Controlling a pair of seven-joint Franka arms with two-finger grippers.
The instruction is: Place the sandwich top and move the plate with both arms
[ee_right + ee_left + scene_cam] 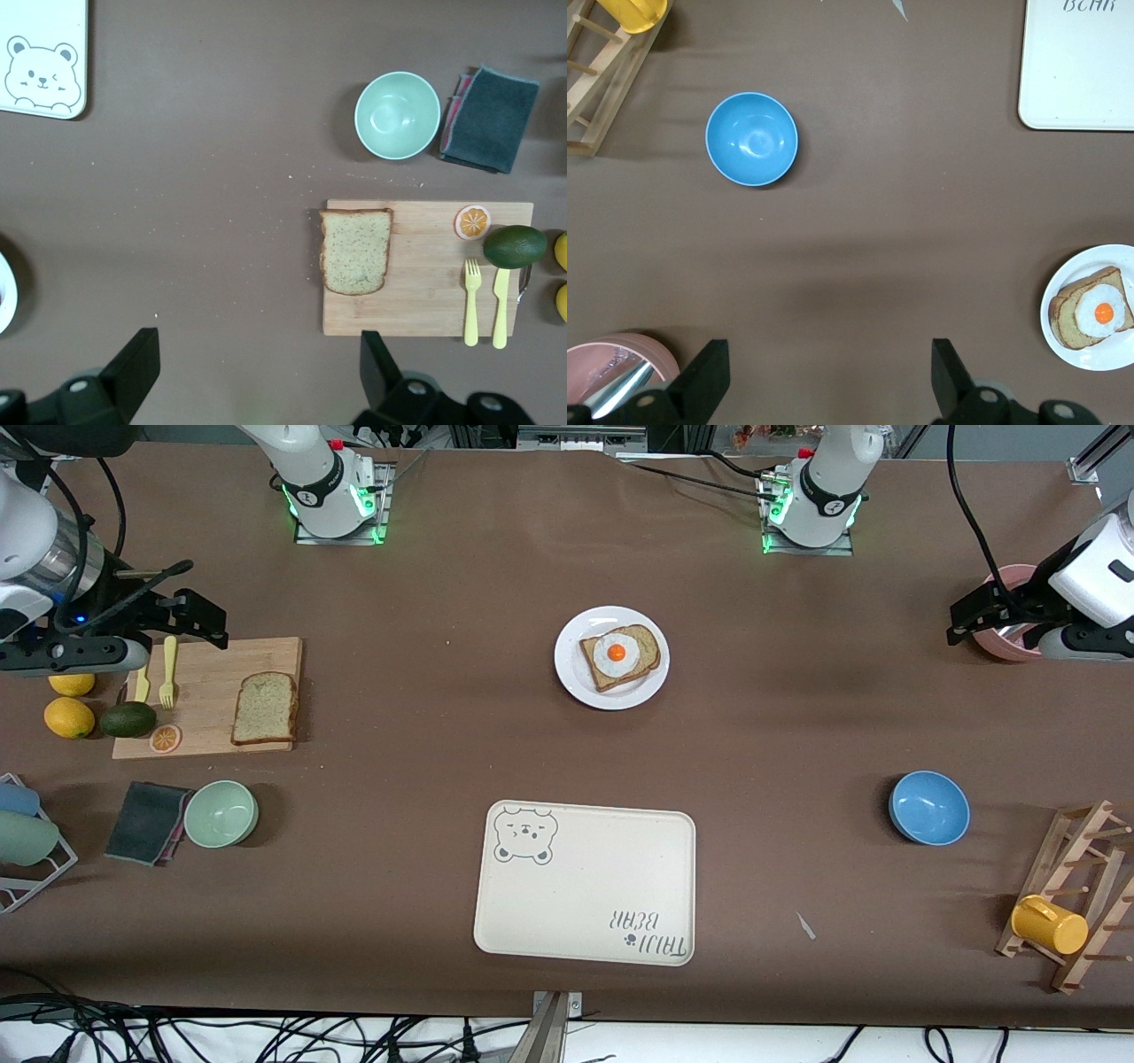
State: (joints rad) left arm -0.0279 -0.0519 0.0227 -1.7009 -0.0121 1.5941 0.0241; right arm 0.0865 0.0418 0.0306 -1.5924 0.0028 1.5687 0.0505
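Two arms wait high at the table's ends, each with its fingers spread wide and holding nothing. Nearest the front camera lies the cream bear-print tray [585, 886], at the middle of the table. A little farther from the camera sit the blue bowl [928, 807] toward the left arm's end, near the wooden rack [1076, 895] that carries a yellow cup [1049, 925], and the pale green bowl [221, 813] toward the right arm's end, just beside a dark folded cloth [146, 821]. Farther again, the wooden cutting board [211, 695] holds the sandwich top [265, 708], lying flat at the board's edge that faces the table's middle; the same board carries an orange slice [166, 738], an avocado [128, 719] and a yellow fork [167, 671], with two lemons [69, 716] just beside it. The white plate [611, 658] sits near the table's middle, well apart from the board, bearing a bread slice with a fried egg [617, 653] on it. The right gripper [190, 613] hangs over the far corner of the cutting board, and the left gripper [979, 613] hangs over a pink bowl [1005, 642] at the left arm's end.
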